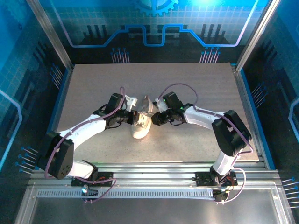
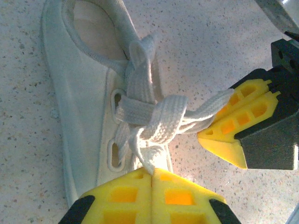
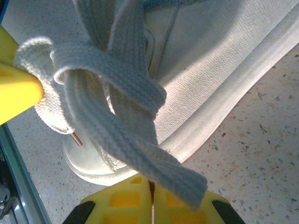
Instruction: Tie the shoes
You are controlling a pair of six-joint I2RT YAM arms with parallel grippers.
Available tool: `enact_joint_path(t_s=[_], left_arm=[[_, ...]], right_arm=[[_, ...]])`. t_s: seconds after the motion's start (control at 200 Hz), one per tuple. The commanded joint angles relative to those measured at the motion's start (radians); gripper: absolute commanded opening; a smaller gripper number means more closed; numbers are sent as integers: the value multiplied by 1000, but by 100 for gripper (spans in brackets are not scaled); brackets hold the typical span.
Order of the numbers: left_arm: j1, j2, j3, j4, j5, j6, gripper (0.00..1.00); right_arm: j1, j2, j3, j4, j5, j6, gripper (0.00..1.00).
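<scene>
A small white canvas sneaker point(image 1: 141, 128) lies mid-table, its toe toward the arms. Its pale flat laces point(image 2: 154, 116) cross in a loose knot over the eyelets. My left gripper point(image 2: 153, 171) is shut on a lace strand that rises from the knot into its yellow fingertips. In the top view that gripper point(image 1: 130, 117) sits just left of the shoe and my right gripper point(image 1: 155, 117) just right of it. The right gripper point(image 3: 152, 183) is shut, a folded lace point(image 3: 117, 93) drawn across its tips. The sneaker's side and sole point(image 3: 219, 56) lie behind the lace.
The speckled tabletop point(image 1: 187, 84) stretches behind and beside the shoe. Metal frame posts and blue panels wall in the sides and back. A slotted metal rail point(image 1: 149, 191) runs along the near edge by the arm bases.
</scene>
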Motion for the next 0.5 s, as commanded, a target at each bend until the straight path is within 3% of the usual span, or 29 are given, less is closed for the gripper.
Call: enact_joint_path(t_s=[0.0,0.29,0.39,0.495], left_arm=[[-4,18,76,-58,63,28,0],[49,87,173,-172,257,-7,0],[68,106,213,-254,246,24,0],[78,129,252,-350,157,84,0]], right_arm=[[-9,8,2,4,-44,-6,8],[-10,57,22,-22,-72,-39,8],[-12,64,32,-29,-77,-47,9],[-11,69,43,-40,-86,-59,9]])
